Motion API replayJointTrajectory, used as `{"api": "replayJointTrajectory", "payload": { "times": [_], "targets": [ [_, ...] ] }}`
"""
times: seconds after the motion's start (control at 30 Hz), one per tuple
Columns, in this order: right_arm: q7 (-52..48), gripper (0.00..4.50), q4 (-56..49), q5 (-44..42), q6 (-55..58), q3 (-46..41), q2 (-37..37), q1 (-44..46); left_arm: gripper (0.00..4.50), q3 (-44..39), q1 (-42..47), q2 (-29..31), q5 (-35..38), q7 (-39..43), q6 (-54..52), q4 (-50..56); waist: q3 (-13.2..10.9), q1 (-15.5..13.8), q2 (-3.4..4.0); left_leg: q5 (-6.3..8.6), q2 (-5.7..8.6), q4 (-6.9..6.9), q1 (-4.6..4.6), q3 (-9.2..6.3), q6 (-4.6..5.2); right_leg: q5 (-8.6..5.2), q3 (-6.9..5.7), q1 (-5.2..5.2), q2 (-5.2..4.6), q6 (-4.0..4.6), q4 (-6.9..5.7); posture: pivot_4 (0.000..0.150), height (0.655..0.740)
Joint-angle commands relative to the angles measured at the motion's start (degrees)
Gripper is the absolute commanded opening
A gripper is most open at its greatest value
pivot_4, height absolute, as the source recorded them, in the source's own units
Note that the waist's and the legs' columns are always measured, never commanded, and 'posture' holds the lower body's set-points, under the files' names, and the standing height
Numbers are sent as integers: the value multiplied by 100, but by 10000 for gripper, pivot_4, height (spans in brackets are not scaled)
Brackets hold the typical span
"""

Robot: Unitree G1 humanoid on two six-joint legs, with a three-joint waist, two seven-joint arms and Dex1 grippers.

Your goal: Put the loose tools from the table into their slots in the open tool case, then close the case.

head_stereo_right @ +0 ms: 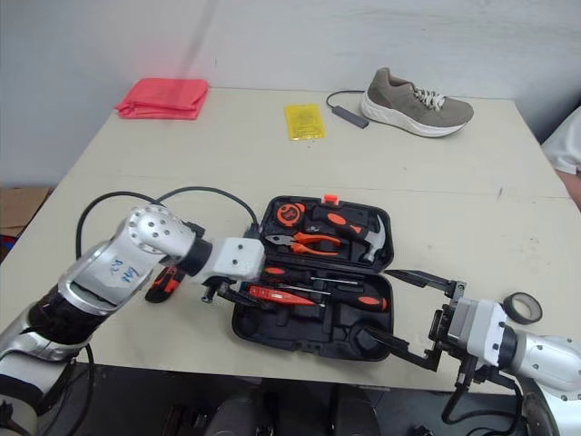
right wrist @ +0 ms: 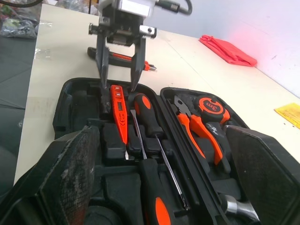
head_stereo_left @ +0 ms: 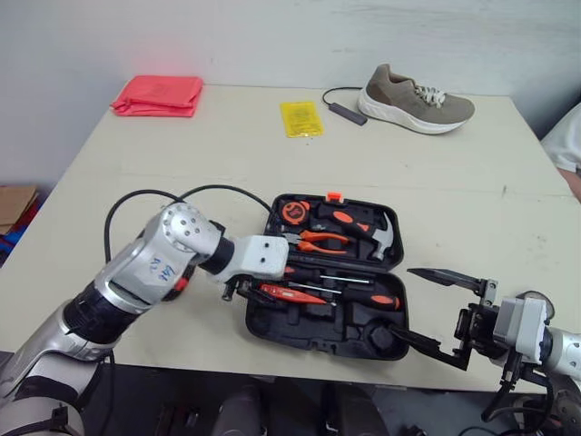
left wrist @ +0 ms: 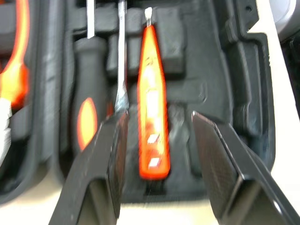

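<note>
Left tool spread, straddling the orange tester pen, which lies in its slot at the left end of the open tool case by the desk's front edge; likely seating it. Right tool spread at the case's right front corner, probably to steady it. Loose utility knife on the desk just left of the case; tape roll near the desk's right front corner.

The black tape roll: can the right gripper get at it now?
Probably yes: the tape roll lies uncovered on the table beside that arm, but the open right gripper points away, toward the case.
</note>
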State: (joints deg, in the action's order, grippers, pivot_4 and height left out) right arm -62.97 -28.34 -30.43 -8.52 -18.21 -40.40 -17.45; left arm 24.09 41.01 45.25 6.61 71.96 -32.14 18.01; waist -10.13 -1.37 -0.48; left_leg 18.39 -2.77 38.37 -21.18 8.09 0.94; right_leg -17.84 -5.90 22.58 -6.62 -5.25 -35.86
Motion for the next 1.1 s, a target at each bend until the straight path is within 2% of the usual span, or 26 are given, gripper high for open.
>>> {"api": "replayJointTrajectory", "payload": {
  "times": [0.03,0.1,0.2,0.23,0.43,0.77,1.1],
  "targets": [
    [1,45000,-230,-123,-6,-127,-63,-57,19156,-849,-331,-638,672,-218,1007,-572,0,-11,1,0,0,1,1,0,0,0,0,-1,-2,0,0,1500,7400],
    [3,45000,-210,-111,-14,-118,-53,-58,14691,-1283,-582,-1103,1114,-263,1342,-989,-1,-13,-2,1,0,12,-5,-4,3,0,-2,-3,-4,-1,-1,1500,7400],
    [17,45000,-179,-90,-30,-110,-34,-51,1037,-1446,-873,-1398,1066,-302,2022,-1607,-1,14,-2,4,-4,31,-9,-6,7,1,-3,-4,-3,-2,-6,1500,7400],
    [19,45000,-172,-85,-34,-111,-32,-48,418,-1421,-926,-1414,985,-289,2177,-1726,-1,23,-2,4,-3,31,-7,-2,7,1,-4,-3,-2,-2,-9,1500,7400],
    [56,45000,-135,-57,-57,-159,-12,-84,418,-1040,-1290,-1537,675,-158,2956,-2013,-1,-9,-3,7,-2,29,-5,1,9,2,-4,-4,-4,-4,-7,1500,7400],
    [24,45000,-2,2,-194,-155,41,-170,418,-558,-1367,-1443,-161,-378,3050,-2476,4,0,1,15,-3,40,-3,1,17,5,-5,-9,-6,-9,-7,1500,7400],
    [-294,45000,656,85,-871,-160,166,-373,418,-124,-1422,-1203,-785,-415,3316,-2462,32,4,9,18,-4,38,7,1,18,5,-3,-16,-8,-9,-5,1500,7400]
  ]
}}
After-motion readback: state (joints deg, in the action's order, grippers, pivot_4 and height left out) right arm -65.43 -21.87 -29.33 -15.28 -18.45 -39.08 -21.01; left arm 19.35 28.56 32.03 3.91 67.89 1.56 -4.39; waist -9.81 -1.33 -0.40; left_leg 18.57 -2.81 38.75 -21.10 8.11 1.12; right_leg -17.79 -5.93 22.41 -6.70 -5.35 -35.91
